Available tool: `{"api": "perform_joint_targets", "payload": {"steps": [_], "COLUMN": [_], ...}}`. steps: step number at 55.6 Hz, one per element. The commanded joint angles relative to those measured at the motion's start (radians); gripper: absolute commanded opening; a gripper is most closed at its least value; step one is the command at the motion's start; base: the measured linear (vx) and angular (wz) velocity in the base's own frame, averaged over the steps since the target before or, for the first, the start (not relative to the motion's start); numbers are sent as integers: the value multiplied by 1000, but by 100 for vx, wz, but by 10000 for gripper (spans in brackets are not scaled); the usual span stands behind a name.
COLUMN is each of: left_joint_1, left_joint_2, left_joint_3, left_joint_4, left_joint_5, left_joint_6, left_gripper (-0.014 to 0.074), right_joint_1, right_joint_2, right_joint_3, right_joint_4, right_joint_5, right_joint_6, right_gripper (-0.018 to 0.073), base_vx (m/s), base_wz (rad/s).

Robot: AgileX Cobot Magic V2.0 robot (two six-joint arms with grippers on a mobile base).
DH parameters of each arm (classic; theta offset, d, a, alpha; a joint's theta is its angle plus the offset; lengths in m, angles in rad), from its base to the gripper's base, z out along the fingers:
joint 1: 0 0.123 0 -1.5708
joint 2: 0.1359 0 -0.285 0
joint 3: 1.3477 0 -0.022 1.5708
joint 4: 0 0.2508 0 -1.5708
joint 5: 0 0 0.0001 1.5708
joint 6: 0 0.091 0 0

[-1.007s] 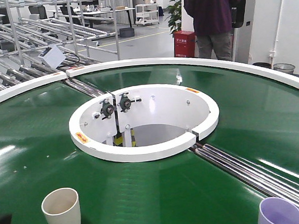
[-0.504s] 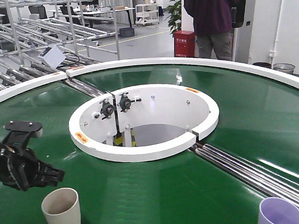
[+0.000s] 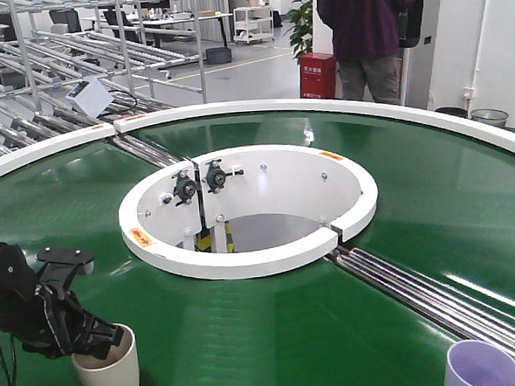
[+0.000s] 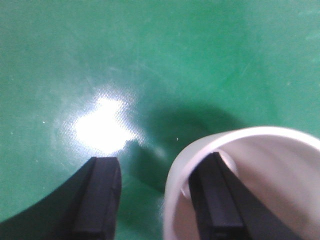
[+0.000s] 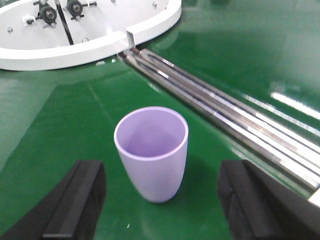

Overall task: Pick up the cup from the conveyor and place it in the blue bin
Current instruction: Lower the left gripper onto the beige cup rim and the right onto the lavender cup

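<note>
**A:** Left claw (image 4: 157, 170) is spread, not clamped. One finger's inside the cream cup (image 3: 107, 383), the other's outside, straddling its wall. Cup's upright at the conveyor's (image 3: 335, 319) near edge, left side.

**B:** And the right claw (image 5: 160, 200)?

**A:** Spread too, purple cup (image 5: 151, 150) upright just ahead, between its fingers. Free room all round both. Bin's not in view.

Left arm (image 3: 19, 304) stretched low and forward, black wrist bent downward, left gripper (image 4: 157, 170) tipped down with fingers (image 4: 102, 200) parted, right gripper (image 5: 165, 200) held low, pointing ahead, its fingers (image 5: 75, 200) spread wide
</note>
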Motion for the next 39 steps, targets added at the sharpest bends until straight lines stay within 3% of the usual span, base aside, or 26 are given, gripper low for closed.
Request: {"api": "perform_joint_targets", "payload": {"steps": [1, 14, 23, 32, 39], "left_joint_1": [-2, -2, -2, -2, -2], "left_joint_2": [-47, -47, -48, -48, -48], "left_joint_3": [-34, -34, -34, -34, -34], "left_joint_4": [-15, -16, -15, -15, -15], "left_joint_5": [-38, -35, -18, -16, -15], "left_joint_6": [5, 5, 5, 5, 5], "left_gripper": [412, 256, 110, -5, -8], "right_joint_1": [-3, -3, -3, -3, -3], "right_joint_2": [41, 218, 405, 598, 720], "right_joint_3": [-44, -230, -476, -689, -788], "right_joint_4": [6, -30, -88, -174, -200], "right_joint_5": [11, 181, 421, 600, 624], "right_joint_6": [36, 45, 142, 146, 158], "right_gripper": [532, 532, 532, 532, 532], "base_vx": [0, 0, 0, 0, 0], "base_wz": [0, 0, 0, 0, 0]}}
